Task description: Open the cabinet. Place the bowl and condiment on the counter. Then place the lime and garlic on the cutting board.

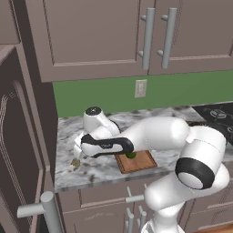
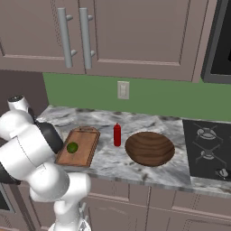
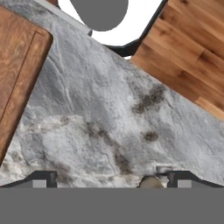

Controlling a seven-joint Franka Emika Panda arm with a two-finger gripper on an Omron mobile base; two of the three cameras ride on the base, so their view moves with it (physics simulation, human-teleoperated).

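My gripper (image 1: 76,157) hangs open and low over the left end of the marble counter (image 1: 98,170), just left of the cutting board (image 1: 139,162). The pale garlic (image 1: 75,162) lies on the counter right under it. In the hand view the garlic (image 3: 151,182) sits between the two fingertips, close to the right one (image 3: 181,179). The lime (image 2: 72,147) rests on the cutting board (image 2: 81,142). On the counter stand the red condiment bottle (image 2: 117,134) and, to its right, the wooden bowl (image 2: 150,148). The tall cabinet's door (image 1: 18,150) stands swung open at the left.
The open door's bar handle (image 1: 43,208) juts out near the counter's front left corner. Wall cabinets (image 1: 100,36) hang overhead, with an outlet (image 1: 140,88) on the green wall. A black stovetop (image 2: 208,146) lies at the right end. Wood floor (image 3: 188,57) shows beyond the counter edge.
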